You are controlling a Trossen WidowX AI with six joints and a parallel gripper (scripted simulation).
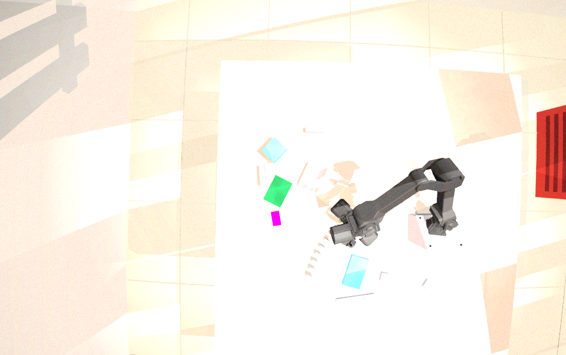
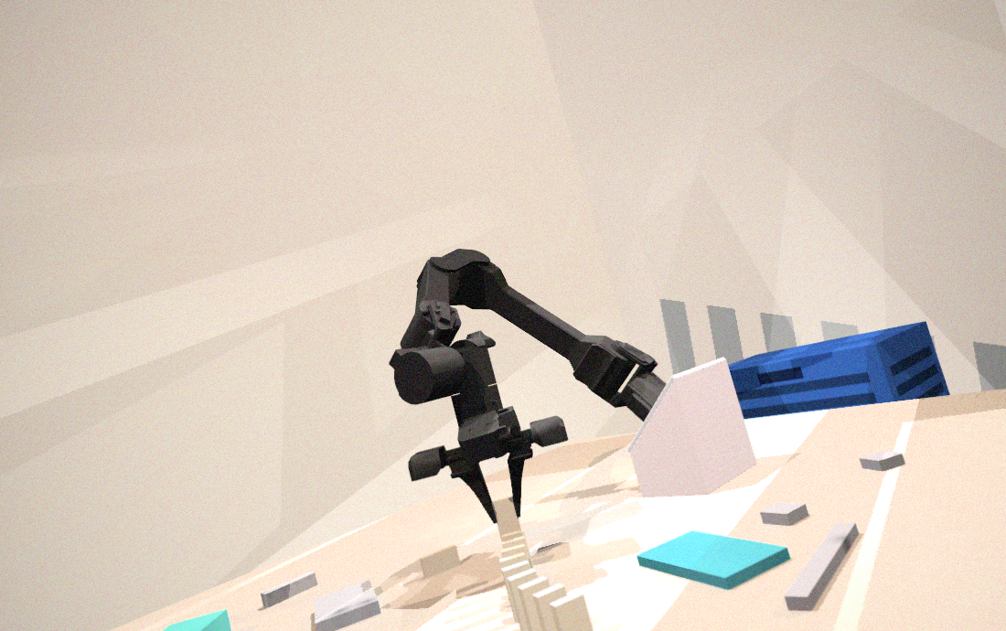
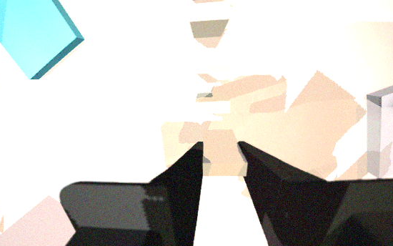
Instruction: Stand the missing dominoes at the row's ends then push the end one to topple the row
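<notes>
Two dark fingers fill the bottom of the wrist view, and we see them pinching one tan domino (image 3: 223, 157) between their tips. The end effector (image 2: 505, 510) hangs fingers down, low over the far end of the standing row of dominoes (image 2: 527, 583). The held piece sits right at that end, but we cannot tell whether it touches the surface (image 2: 962, 501)

Counting from the exterior view, we make out at least six upright dominoes. The nearest ones are crisp and the farther ones blur together. From the top the same row (image 1: 313, 259) shows only as about six pale ticks in a slight curve

Beside the row lies one cyan slab (image 2: 712, 558), with one long grey bar (image 2: 820, 565) just beyond it. We also count four small grey blocks on the surface in the exterior view. Farther back stands one white wedge (image 2: 691, 439) near the arm's base, then one blue bin (image 2: 837, 372)

Only the top view shows one green slab (image 1: 278, 190), one magenta block (image 1: 276, 218) and all of a second, paler cyan slab (image 1: 274, 148). It also reveals the red side of the bin (image 1: 558, 149)
</notes>
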